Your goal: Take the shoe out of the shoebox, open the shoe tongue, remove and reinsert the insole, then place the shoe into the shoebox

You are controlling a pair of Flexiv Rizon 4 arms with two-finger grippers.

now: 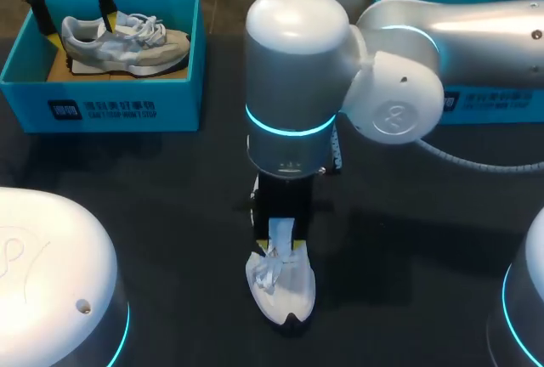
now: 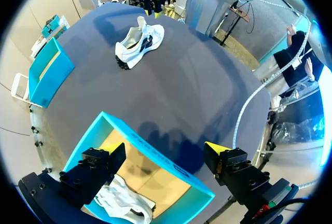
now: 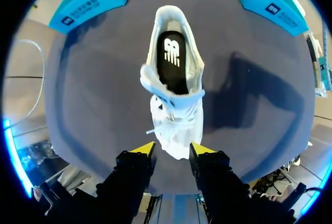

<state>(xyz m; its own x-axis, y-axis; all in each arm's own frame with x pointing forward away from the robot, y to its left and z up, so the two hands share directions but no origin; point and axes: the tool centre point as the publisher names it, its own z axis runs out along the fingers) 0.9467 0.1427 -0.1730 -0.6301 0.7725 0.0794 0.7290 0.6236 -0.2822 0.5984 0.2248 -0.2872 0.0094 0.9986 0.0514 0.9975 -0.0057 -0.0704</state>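
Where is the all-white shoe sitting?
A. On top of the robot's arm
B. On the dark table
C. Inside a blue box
B: the all-white shoe lies flat on the dark table, out in the open, away from the blue shoebox that holds a grey-and-white shoe.

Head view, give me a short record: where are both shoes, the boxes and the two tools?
white shoe: on the table, outside the boxes, dark insole inside
grey shoe: in the left shoebox
second shoebox: far right, partly behind the right arm
right tool: at the white shoe's toe end
left tool: open, over the left shoebox
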